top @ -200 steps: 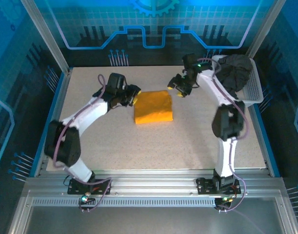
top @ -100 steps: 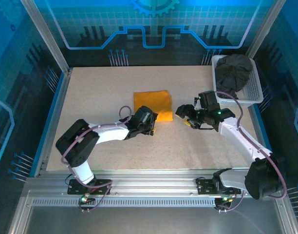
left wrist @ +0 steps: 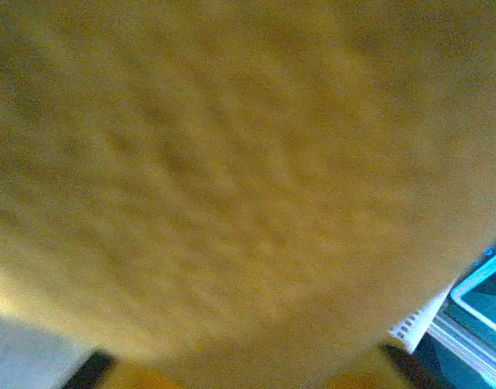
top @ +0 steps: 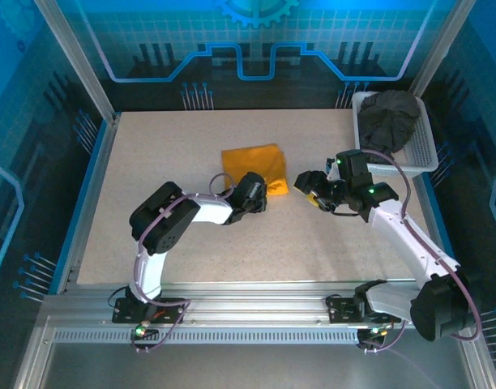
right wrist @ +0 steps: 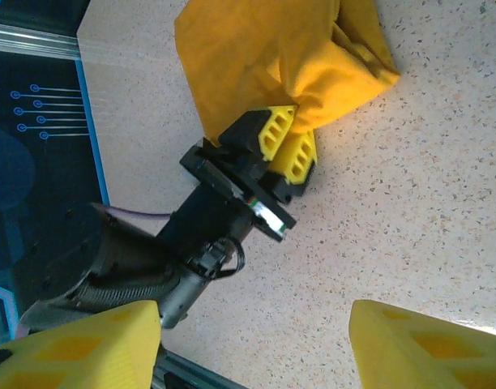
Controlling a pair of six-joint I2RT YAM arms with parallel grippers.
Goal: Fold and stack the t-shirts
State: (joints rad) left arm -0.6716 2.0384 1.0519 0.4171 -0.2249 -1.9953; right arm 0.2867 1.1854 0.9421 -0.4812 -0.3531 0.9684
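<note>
Table (top: pixel 151 162): speckled beige surface, with both arms reaching over it.

White mesh basket (top: pixel 426 150): stands at the far right corner, beyond the right gripper's jaws and to their outer side. It is well apart from the left gripper's jaws.

Dark grey t-shirt (top: pixel 390 113): bunched inside the basket, unfolded, with neither gripper's jaws touching it.

Orange t-shirt (top: pixel 252 162): lies mid-table as a folded pad, rumpled along its near edge. That edge sits between the left gripper's jaws, and the rest of the cloth extends away beyond them.

Left gripper (top: pixel 261 189): jaws closed tight on the near edge of the orange t-shirt. In the right wrist view its yellow fingers (right wrist: pixel 276 130) pinch a gathered fold of the cloth. In its own wrist view the orange cloth is pressed close against the lens and blurred.

Right gripper (top: pixel 311 190): jaws stand apart with nothing between them. They are just beside the orange t-shirt's right edge without touching it, and they point toward the left gripper.
</note>
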